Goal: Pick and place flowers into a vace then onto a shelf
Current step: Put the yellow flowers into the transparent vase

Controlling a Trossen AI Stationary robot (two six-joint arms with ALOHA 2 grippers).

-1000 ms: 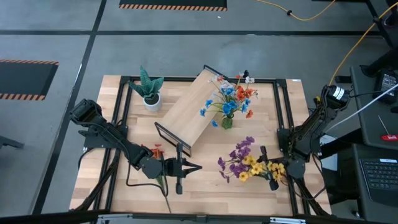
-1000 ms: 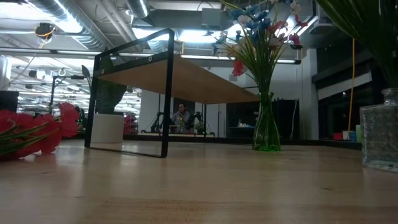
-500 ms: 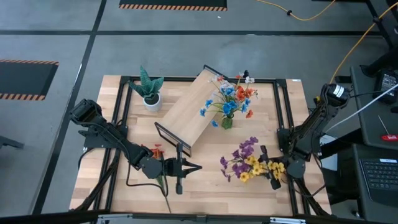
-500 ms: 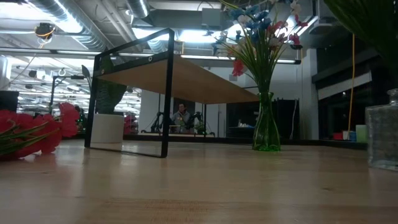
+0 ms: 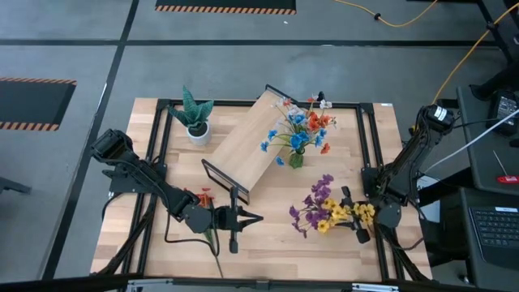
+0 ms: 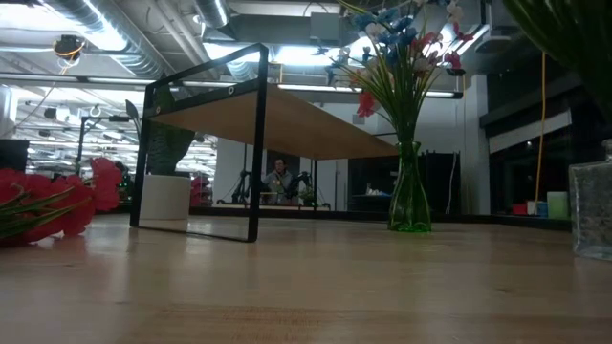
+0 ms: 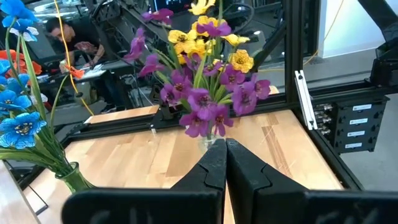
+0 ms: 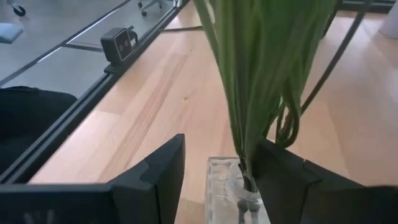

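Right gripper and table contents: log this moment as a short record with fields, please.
right gripper: part open at clear glass vase of purple and yellow flowers, near the table's right edge
left gripper: shut, empty, front centre of the table
green vase: upright beside shelf, holds blue and red flowers
shelf: standing diagonally mid-table
red flowers: lying by left arm
potted plant: back left corner

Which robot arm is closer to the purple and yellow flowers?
The right one. The right gripper jaws are part open around the stems of the purple and yellow flowers; the left gripper waits apart, shut, beside them.
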